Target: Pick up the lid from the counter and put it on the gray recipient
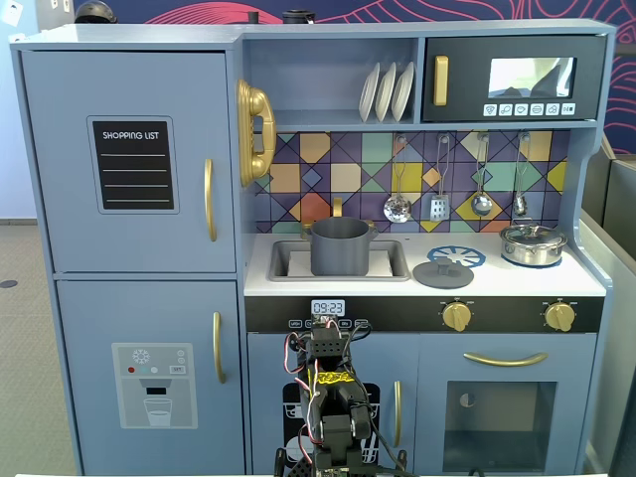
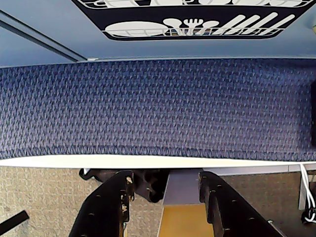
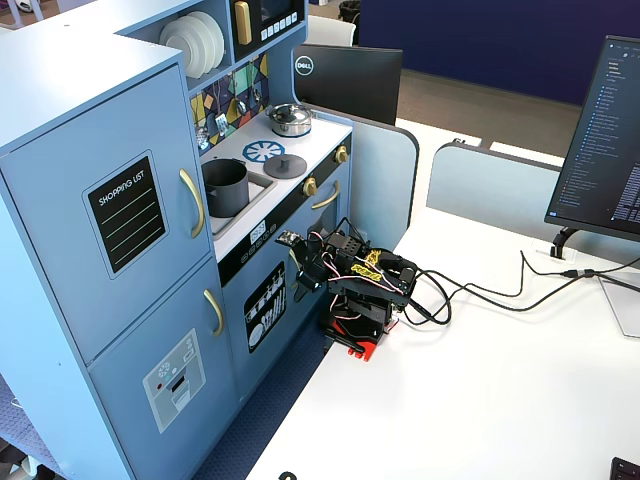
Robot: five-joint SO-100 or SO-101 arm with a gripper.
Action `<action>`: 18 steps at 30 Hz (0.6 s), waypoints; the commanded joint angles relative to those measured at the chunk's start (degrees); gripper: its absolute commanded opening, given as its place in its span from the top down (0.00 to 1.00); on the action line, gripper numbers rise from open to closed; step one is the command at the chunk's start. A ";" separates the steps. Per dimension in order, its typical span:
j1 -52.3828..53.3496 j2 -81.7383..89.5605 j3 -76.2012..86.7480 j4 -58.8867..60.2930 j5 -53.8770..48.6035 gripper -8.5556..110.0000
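The lid (image 1: 443, 272) lies flat on the counter (image 1: 497, 281), just in front of the blue burner print (image 1: 456, 256) and to the right of the gray pot (image 1: 340, 245), which stands in the sink (image 1: 283, 260) in a fixed view. The claw (image 2: 165, 185) is well below it, folded low against the front of the toy kitchen (image 3: 120, 260), nowhere near the lid. In the wrist view its fingers (image 2: 106, 205) stand apart with nothing between them, over blue carpet (image 2: 158, 108).
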 commanded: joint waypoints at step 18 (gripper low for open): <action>9.05 -3.87 -10.46 3.08 0.26 0.93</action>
